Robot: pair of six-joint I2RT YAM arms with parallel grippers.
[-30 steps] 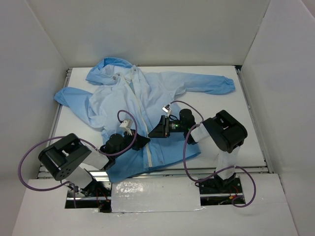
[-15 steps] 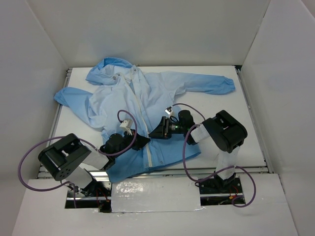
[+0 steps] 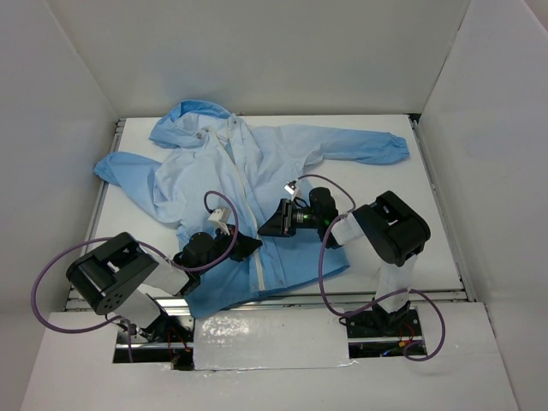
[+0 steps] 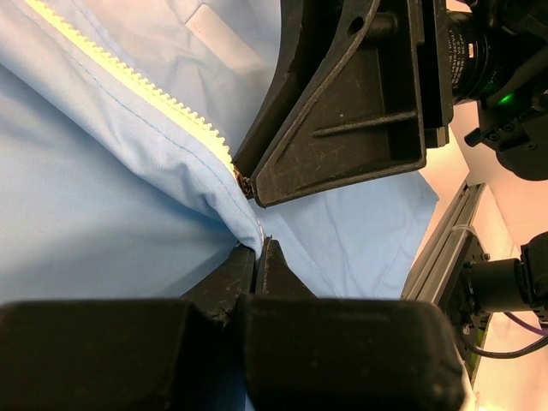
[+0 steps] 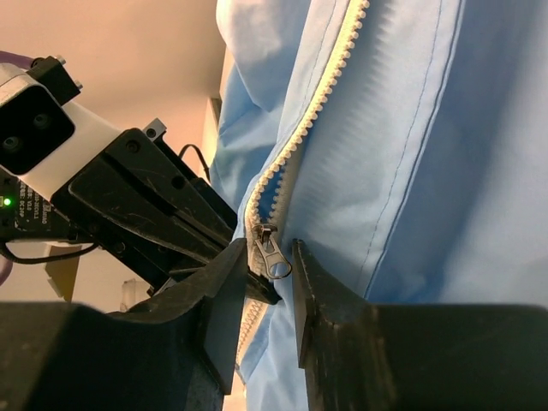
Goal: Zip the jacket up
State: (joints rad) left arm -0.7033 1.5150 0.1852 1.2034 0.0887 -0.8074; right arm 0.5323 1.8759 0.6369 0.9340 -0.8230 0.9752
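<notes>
The light-blue jacket (image 3: 257,163) lies spread on the white table (image 3: 394,231), hood at the far side, its white zipper (image 3: 242,193) running down the front. My left gripper (image 3: 251,246) is shut on the jacket's fabric next to the zipper's lower part, as the left wrist view (image 4: 257,248) shows. My right gripper (image 3: 264,229) faces it tip to tip. In the right wrist view the right gripper (image 5: 270,257) is open by a narrow gap, and the metal zipper pull (image 5: 276,253) hangs between its fingertips. The zipper teeth (image 5: 317,103) above the slider are apart.
The right sleeve (image 3: 368,147) stretches toward the far right, the left sleeve (image 3: 120,171) is folded at the far left, and the hood (image 3: 193,116) lies by the back wall. A metal rail (image 4: 445,248) edges the table's near side. White walls enclose the table.
My right gripper dipped slightly toward the near side, then came back toward the zipper. My left gripper has stayed shut on the fabric in the same place.
</notes>
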